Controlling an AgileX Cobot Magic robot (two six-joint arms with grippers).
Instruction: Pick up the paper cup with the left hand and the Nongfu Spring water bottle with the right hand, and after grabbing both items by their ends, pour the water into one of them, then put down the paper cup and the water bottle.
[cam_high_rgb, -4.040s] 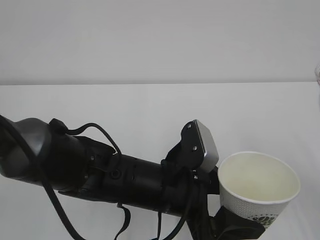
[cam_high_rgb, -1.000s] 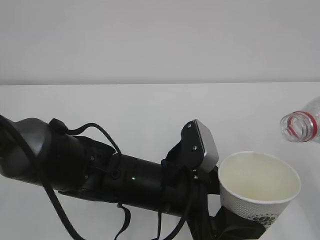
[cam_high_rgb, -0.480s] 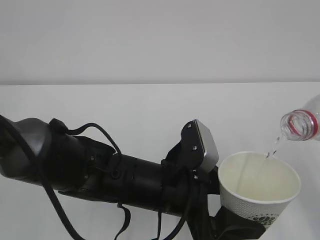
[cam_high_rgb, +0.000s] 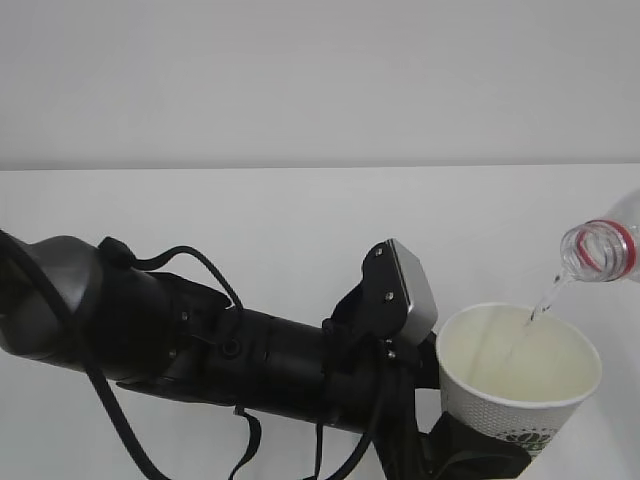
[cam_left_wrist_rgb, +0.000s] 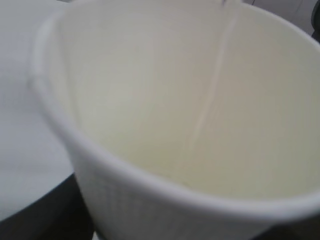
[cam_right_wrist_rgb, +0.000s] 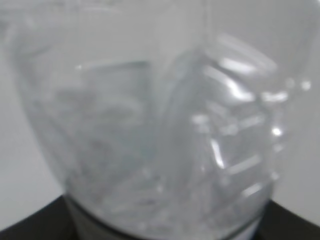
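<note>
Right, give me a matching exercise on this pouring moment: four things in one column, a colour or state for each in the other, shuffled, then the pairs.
Things:
1. paper cup
2. water bottle
3. water
4. left arm

States:
A. falling as a thin stream
B. tilted, mouth pointing down toward the cup
C. black, with cables and a grey plate
D. upright, cream inside, catching the stream

Pairs: 1-D, 2-B, 3-A, 4-C
</note>
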